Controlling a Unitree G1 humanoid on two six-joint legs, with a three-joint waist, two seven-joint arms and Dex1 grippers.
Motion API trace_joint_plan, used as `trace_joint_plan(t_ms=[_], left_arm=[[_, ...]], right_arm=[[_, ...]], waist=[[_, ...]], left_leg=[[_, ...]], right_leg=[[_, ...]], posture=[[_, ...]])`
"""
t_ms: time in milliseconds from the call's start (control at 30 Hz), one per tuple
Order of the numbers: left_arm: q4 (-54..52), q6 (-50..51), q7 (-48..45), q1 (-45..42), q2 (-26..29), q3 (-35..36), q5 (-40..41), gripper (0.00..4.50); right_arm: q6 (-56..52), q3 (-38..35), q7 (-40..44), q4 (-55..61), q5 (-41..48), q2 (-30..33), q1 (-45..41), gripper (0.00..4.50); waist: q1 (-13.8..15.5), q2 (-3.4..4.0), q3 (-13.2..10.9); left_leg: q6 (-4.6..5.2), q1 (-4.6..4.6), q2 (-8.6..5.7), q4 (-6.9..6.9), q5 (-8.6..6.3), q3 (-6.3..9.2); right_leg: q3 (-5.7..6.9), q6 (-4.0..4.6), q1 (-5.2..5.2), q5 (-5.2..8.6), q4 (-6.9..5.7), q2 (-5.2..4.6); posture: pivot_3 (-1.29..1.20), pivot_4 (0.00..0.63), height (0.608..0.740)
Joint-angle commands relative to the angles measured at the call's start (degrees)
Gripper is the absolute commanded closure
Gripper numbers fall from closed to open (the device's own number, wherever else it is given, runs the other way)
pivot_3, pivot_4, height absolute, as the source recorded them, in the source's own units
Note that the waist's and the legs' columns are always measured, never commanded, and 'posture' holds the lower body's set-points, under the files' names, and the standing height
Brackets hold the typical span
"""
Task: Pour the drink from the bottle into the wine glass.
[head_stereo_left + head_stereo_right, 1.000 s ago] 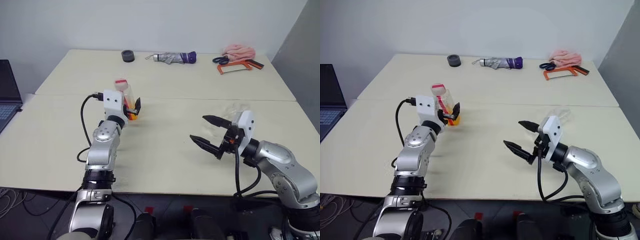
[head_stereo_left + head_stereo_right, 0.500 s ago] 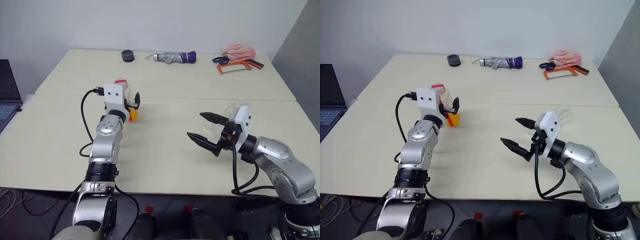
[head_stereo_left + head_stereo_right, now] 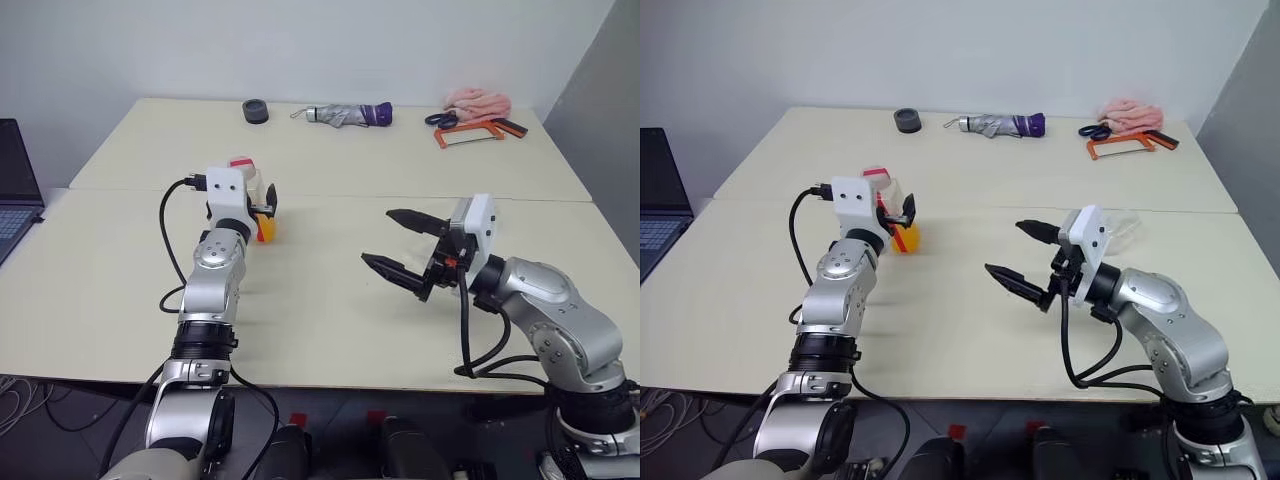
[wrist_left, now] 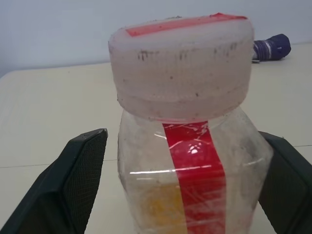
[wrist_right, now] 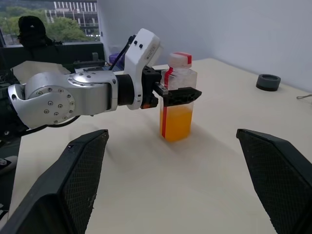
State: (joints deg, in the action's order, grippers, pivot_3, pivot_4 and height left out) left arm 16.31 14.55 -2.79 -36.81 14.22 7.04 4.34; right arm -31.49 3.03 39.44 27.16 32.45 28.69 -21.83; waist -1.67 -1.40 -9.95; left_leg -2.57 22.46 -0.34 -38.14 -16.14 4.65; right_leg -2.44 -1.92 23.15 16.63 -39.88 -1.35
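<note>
The bottle [image 3: 262, 214] stands upright on the table, clear with a red strip, a red-topped cap and orange drink [image 5: 176, 122] in its lower half. My left gripper [image 3: 258, 205] is open, level, with one finger [image 4: 83, 180] on each side of the bottle just below the cap. Whether the pads touch it I cannot tell. My right gripper [image 3: 378, 236] hangs open and empty above the table to the bottle's right, pointing toward it. The wine glass [image 3: 1127, 232] shows faintly behind my right wrist, mostly hidden.
Along the far edge lie a black tape roll [image 3: 256, 111], a folded umbrella [image 3: 345, 115], scissors [image 3: 440, 120], an orange hacksaw [image 3: 470, 135] and a pink cloth [image 3: 478, 102]. A laptop [image 3: 15, 190] sits off the left side. A seam [image 3: 400, 197] crosses the table.
My right gripper has moved left toward the bottle and risen a little, still open. The left gripper has stayed around the bottle.
</note>
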Motion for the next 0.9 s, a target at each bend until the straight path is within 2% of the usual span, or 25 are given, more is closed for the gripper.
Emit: trace_joint_plan(t_ms=[33, 67, 167, 333, 400, 900], left_arm=[[-0.81, -0.93, 0.78, -1.91, -0.04, 0.59, -0.34, 0.02], [-0.78, -0.94, 0.82, -1.92, -0.03, 0.58, -0.34, 0.02], [-0.70, -1.18, 1.10, -1.99, 0.11, 0.47, -0.50, 0.63], [-0.88, -1.55, 1.33, -2.29, 0.30, 0.25, -0.86, 2.27], [-1.07, -1.68, 1.41, -2.33, 0.34, 0.30, -1.00, 2.65], [-4.12, -3.43, -3.72, -0.05, 0.10, -0.86, 0.31, 2.65]], right_arm=[[1.50, -0.03, 0.80, 0.67, -0.24, -0.28, -0.98, 0.00], [1.57, 0.03, 0.87, 0.60, -0.30, -0.32, -0.97, 0.00], [1.85, 0.16, 1.07, 0.29, -0.53, -0.49, -0.81, 0.00], [2.05, 0.04, 1.19, 0.01, -0.70, -0.76, -0.66, 0.00], [2.05, -0.02, 1.18, 0.00, -0.71, -0.79, -0.59, 0.00], [2.28, -0.07, 1.46, -0.01, -0.81, -1.00, -0.40, 0.00]], waist=[[0.01, 0.00, 0.00], [0.01, 0.00, 0.00], [0.01, 0.00, 0.00], [0.00, 0.00, 0.00], [0.01, 0.00, 0.00], [0.00, 0.00, 0.00]], left_leg=[[0.00, 0.00, 0.00, 0.00, 0.00, 0.00], [0.00, 0.01, 0.00, 0.00, 0.00, 0.00], [0.00, 0.01, 0.01, 0.00, 0.00, 0.00], [0.00, 0.02, 0.00, 0.00, 0.00, 0.00], [0.00, 0.03, 0.00, 0.00, 0.00, 0.01], [-0.14, 0.05, 0.00, 0.00, 0.08, 0.00]], right_leg=[[0.00, 0.00, 0.00, 0.00, 0.00, 0.00], [0.00, 0.00, 0.00, 0.00, 0.00, -0.01], [0.00, 0.00, 0.01, 0.00, 0.00, -0.02], [0.00, 0.00, 0.01, 0.00, 0.00, -0.02], [0.01, 0.00, 0.03, 0.00, 0.00, -0.02], [0.01, 0.00, 0.03, 0.00, 0.01, -0.02]], posture=[[0.00, 0.150, 0.740], [0.00, 0.150, 0.740], [0.00, 0.150, 0.740], [0.00, 0.150, 0.740], [0.00, 0.150, 0.740], [0.00, 0.150, 0.740]])
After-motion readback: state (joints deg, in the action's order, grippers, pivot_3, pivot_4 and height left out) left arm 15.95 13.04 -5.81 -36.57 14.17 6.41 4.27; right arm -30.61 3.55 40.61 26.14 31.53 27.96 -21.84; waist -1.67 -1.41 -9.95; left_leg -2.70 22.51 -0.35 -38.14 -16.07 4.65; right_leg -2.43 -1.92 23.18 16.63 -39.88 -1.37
